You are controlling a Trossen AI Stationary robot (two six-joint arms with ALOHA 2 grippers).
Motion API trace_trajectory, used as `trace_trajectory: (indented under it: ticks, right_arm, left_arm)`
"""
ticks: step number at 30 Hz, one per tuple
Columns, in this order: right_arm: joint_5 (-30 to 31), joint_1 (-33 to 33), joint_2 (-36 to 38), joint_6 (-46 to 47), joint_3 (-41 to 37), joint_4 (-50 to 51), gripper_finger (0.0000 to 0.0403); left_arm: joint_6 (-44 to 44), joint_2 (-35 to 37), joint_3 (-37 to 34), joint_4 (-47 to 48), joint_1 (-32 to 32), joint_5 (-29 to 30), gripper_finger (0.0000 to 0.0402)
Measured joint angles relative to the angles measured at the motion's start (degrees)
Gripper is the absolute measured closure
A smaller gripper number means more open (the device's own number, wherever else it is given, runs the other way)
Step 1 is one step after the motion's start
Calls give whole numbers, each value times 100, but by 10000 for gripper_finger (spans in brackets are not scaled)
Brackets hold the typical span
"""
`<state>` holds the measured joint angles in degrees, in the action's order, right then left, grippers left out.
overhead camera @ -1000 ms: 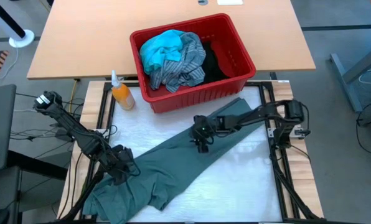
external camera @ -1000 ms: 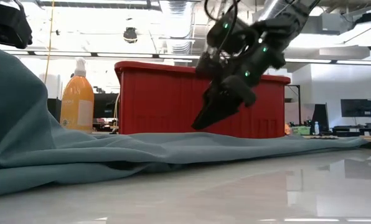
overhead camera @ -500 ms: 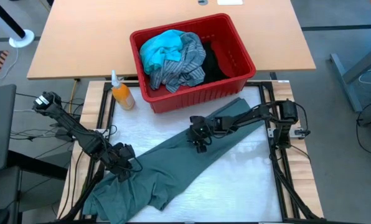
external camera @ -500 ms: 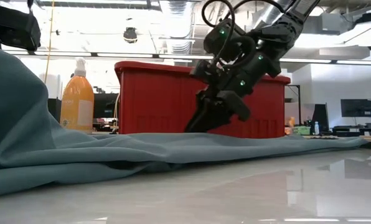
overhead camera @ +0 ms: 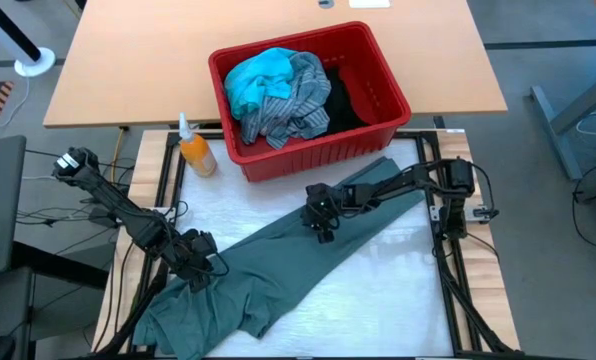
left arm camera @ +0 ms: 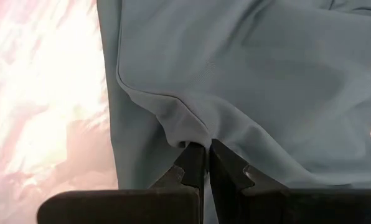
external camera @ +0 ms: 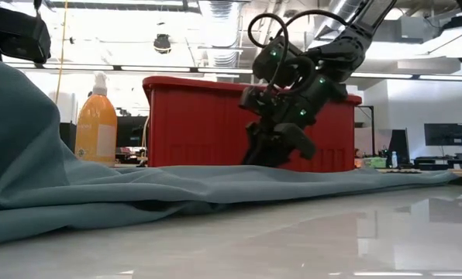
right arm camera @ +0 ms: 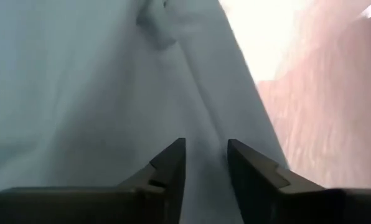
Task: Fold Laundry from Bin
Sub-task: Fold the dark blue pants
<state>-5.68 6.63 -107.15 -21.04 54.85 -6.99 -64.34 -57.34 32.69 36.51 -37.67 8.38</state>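
- The left hand [overhead camera: 200, 272] sat near the table's [overhead camera: 398, 300] front-left corner; its fingers [left arm camera: 195, 163] were clenched on a raised fold of the grey-green garment [overhead camera: 278, 270], and the left wrist view showed the cloth [left arm camera: 248, 81] puckering into the closed tips.
- The grey-green garment lay spread in a long diagonal band over the white table, from a bunched heap by the front-left corner up toward the right part of the back edge; in the low view it rose in a tall drape [external camera: 22, 147] at the left and ran flat across to the right.
- An orange bottle [overhead camera: 196, 150] with a pale pump top stood upright near the back-left corner of the table, just beside the bin's left end; the low view showed it [external camera: 96, 124] left of the red wall.
- The bin [overhead camera: 378, 125] stood at the back edge of the table, about the middle; inside it lay a bright turquoise garment [overhead camera: 253, 80] at the left, a blue-grey striped shirt [overhead camera: 293, 105] against it, and a black garment [overhead camera: 343, 105] to the right.
- The right hand [overhead camera: 323, 230] was down on the garment near the table's middle, in front of the bin; its fingers [right arm camera: 170, 168] stood a narrow gap apart with cloth [right arm camera: 79, 93] lying between and under them; whether they already gripped the cloth could not be told; the low view showed the hand [external camera: 274, 155] tipped down at the fabric.
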Motion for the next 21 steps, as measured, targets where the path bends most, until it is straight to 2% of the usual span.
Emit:
trace_trajectory:
  ticks: [8,16,21]
  right_arm:
    - [-26,44,0,-7,-2,56,382]
    - [27,130,0,0,-2,-229,374]
    - [112,215,0,49,0,-252,386]
  left_arm:
    - [2,0,0,-1,0,55,401]
    - [-46,0,0,-2,0,56,402]
    - [-68,0,0,-2,0,0,401]
